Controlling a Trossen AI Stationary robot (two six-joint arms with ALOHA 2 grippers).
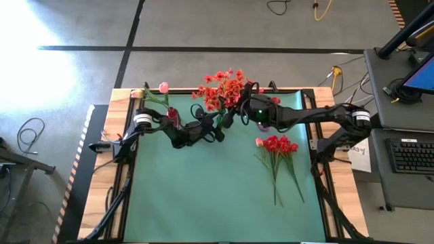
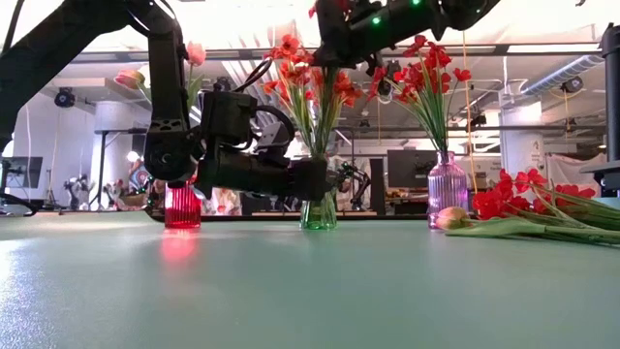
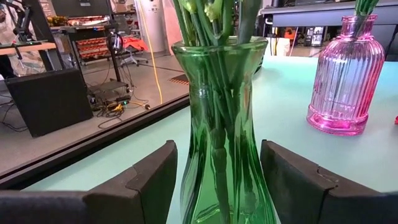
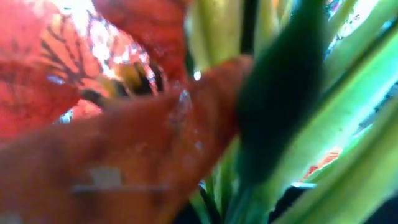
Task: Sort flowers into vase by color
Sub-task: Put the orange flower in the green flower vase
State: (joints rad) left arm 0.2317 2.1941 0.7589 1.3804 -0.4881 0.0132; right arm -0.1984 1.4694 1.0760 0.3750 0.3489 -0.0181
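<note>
A green glass vase (image 3: 221, 124) stands on the mat with orange-red flowers (image 1: 220, 88) in it. My left gripper (image 3: 217, 149) is open and level, one finger on each side of the vase's lower body (image 2: 318, 208). My right gripper (image 1: 239, 110) hangs above the vase among the orange-red blossoms (image 2: 305, 68); blossoms and stems (image 4: 280, 124) fill its wrist view. Deep red flowers (image 1: 278, 146) and a pink bud (image 2: 451, 218) lie flat on the mat. A pink vase (image 2: 448, 189) holds red blossoms. A small red vase (image 2: 182, 206) holds pink tulips (image 1: 163, 88). My left gripper comes at the green vase level from the table's left, its fingers (image 3: 152, 180) straddling the lower body. A strip of mat shows between one finger and the glass. I cannot tell whether the other finger (image 3: 292, 180) touches the vase, which stands upright on the mat.
All three vases stand along the far part of the green mat (image 1: 203, 196). The lying flowers take up the right middle, stems pointing toward the near edge. Apart from those stems, the near half of the mat is bare. A monitor and keyboard (image 1: 413, 152) sit on a desk beyond the right edge.
</note>
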